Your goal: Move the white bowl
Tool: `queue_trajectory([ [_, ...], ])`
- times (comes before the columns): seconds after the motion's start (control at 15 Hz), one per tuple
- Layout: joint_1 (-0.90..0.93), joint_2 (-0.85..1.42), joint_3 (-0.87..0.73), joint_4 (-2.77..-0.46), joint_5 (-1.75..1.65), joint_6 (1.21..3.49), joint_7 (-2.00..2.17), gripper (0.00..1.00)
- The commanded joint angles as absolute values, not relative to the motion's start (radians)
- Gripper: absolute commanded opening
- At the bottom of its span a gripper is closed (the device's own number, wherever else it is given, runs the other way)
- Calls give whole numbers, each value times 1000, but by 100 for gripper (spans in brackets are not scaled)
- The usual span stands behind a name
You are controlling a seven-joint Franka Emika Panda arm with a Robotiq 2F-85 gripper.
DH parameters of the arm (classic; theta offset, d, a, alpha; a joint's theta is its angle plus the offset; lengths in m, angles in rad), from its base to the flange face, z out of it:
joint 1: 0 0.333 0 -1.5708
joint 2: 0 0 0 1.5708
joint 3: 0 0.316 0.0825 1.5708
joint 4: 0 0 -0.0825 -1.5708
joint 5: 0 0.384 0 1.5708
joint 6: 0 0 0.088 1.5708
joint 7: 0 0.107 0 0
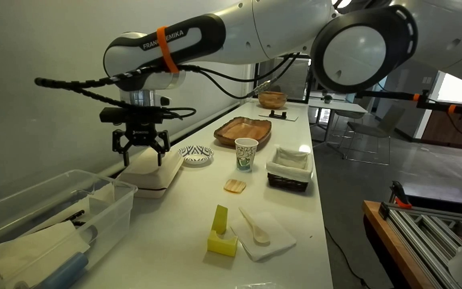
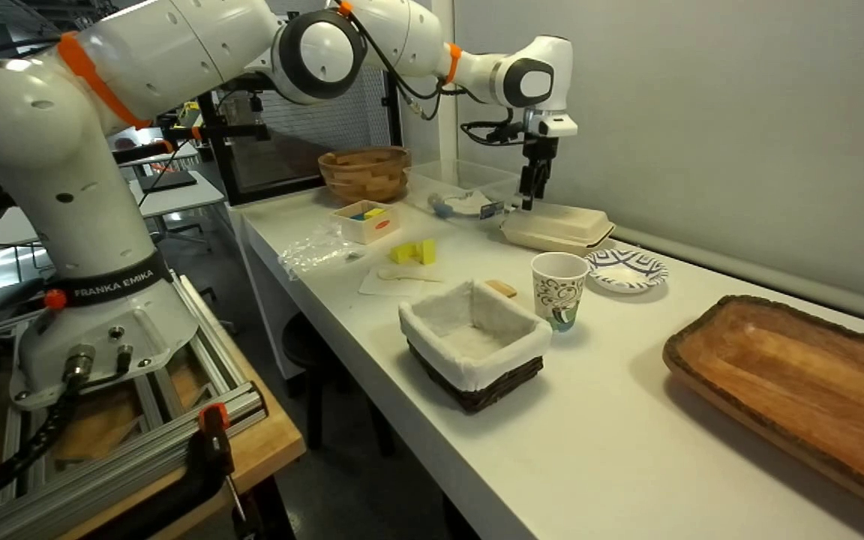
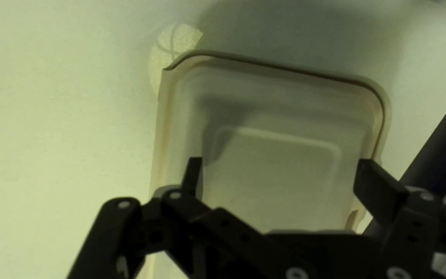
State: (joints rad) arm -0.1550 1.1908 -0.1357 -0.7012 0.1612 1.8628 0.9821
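The white bowl is an off-white squarish clamshell container with rounded corners. It rests closed on the white counter near the wall, in both exterior views [image 1: 150,176] [image 2: 561,225], and it fills the middle of the wrist view [image 3: 269,116]. My gripper, in both exterior views [image 1: 142,159] [image 2: 531,196], points down over the container, toward the end by the clear bin. In the wrist view the gripper [image 3: 281,161] is open, its fingers wide apart above the lid with nothing between them. I cannot tell whether a fingertip touches the lid. The gripper hides the near part of the container.
A clear plastic bin [image 1: 106,216] stands close beside the container. A striped dish [image 2: 627,271] sits at its other end, near a paper cup [image 2: 558,289]. A lined basket [image 2: 477,337], a wooden tray [image 2: 799,375] and a yellow block [image 1: 222,243] are on the counter.
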Motion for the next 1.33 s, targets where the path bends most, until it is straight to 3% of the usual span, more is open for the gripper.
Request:
queue_trajectory([
  [0.0,-167,1242,-123,-642,179,1884,998,100],
  [0.8,-146,1272,-141,-599,115,1765,907,100],
  [1.27,-152,1256,-133,-609,57,1608,594,100],
])
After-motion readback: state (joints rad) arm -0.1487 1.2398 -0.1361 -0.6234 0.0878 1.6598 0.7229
